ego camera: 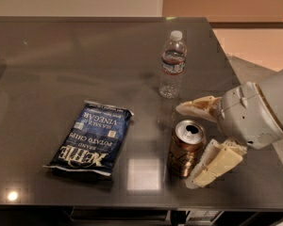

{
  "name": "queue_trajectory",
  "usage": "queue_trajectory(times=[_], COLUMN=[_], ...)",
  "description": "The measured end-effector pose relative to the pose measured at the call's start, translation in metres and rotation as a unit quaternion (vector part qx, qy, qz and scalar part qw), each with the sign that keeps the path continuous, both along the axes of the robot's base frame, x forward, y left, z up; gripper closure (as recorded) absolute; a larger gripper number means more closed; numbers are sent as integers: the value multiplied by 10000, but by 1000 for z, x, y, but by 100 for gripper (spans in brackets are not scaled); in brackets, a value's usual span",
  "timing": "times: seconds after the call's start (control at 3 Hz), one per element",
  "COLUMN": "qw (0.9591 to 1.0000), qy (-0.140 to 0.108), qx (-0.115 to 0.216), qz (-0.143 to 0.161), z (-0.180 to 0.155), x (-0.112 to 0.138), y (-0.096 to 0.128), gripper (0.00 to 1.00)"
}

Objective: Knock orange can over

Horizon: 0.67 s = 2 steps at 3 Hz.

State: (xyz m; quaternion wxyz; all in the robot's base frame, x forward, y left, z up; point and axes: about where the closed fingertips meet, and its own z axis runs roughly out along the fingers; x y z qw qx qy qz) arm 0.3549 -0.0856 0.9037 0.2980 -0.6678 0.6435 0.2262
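Note:
The orange can (185, 149) stands upright near the table's front edge, coppery brown with a silver top. My gripper (191, 145) comes in from the right with its pale fingers open. One finger (196, 108) lies just behind the can, the other (212, 165) sits at its right front side, touching or nearly touching it. The can stands between the two fingers.
A clear water bottle (172, 65) with a white cap stands behind the can. A dark blue chip bag (92, 137) lies flat to the can's left. The dark table (61, 65) ends close in front of the can and at the right.

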Motion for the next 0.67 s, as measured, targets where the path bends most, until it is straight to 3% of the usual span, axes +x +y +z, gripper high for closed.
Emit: queue_trajectory(times=[0.67], qw=[9998], qy=[90], qx=[-145], qz=[-114], z=[-9], x=[5], y=[1], gripper=[63])
